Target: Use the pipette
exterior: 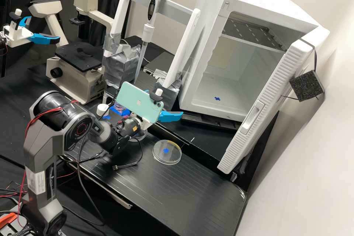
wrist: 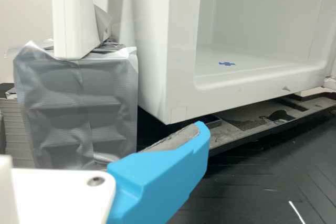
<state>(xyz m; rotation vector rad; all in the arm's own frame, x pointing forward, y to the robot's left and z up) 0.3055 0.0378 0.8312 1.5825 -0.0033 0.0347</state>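
Note:
In the high view, the pipette [exterior: 148,31] hangs upright from the grey crossbar of a white-legged rack, its long clear tip pointing down. The gripper [exterior: 170,115], partly behind the mint-green phone, is in front of and below the pipette, apart from it. Its two blue fingers stand wide open with nothing seen between them. One blue finger of the gripper [wrist: 160,174] is in the wrist view, near a taped rack foot [wrist: 79,108]. A clear round dish [exterior: 167,152] lies on the black bench. A small white-capped container [exterior: 103,109] stands left of the gripper.
A white cabinet [exterior: 217,84] with its door open stands right of the rack. A microscope [exterior: 75,77] is at the back left, beside a second arm's gripper. Another clear dish lies partly hidden under the wrist. Cables trail across the bench [exterior: 206,184].

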